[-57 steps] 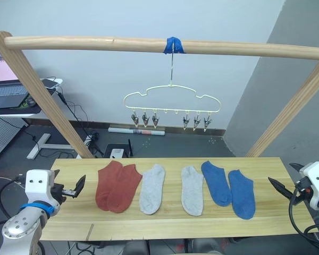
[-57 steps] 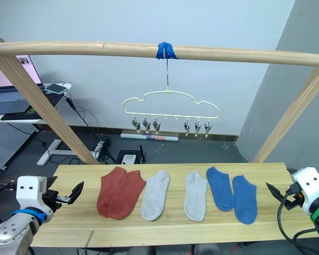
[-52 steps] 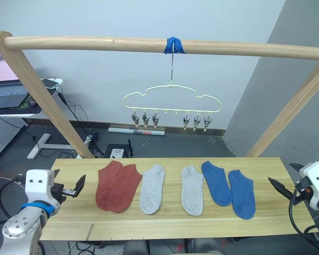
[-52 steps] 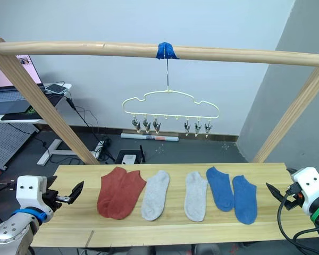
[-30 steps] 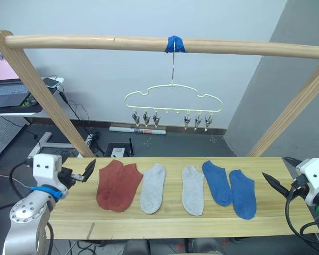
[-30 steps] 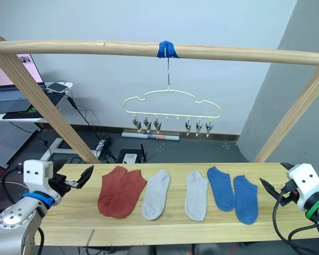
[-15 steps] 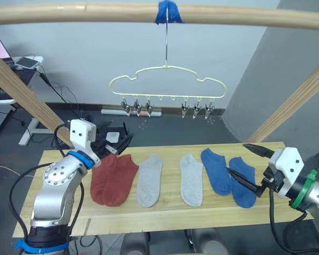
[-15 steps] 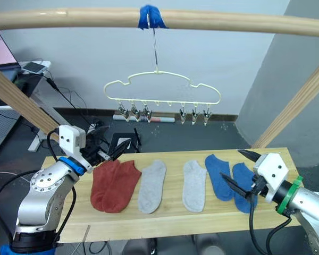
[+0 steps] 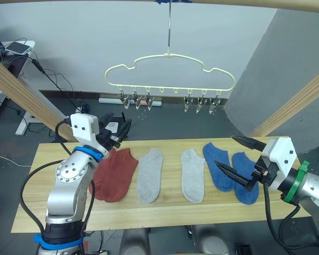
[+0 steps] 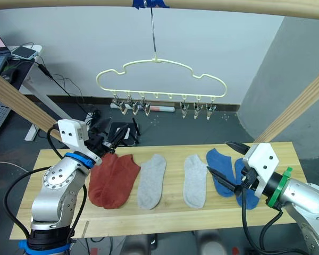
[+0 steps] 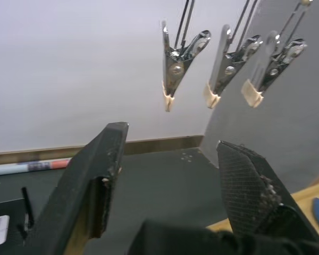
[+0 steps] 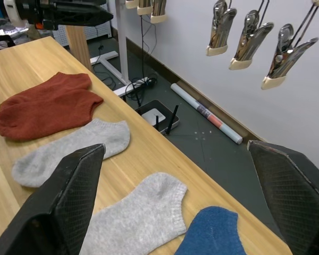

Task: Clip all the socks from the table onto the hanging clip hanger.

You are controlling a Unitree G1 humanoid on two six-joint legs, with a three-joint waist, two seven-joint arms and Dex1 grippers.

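Silver arms, white wrist blocks, black cables — blue band left, green right.

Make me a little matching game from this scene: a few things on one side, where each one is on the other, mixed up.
Things:
1. red socks
2. blue socks
3. grey socks
4. clip hanger

Places:
A. middle of the table
B. hanging above the table, no sock on it
C. by the left tool
D. by the right tool

Pairs: 1-C, 2-D, 3-A, 4-B
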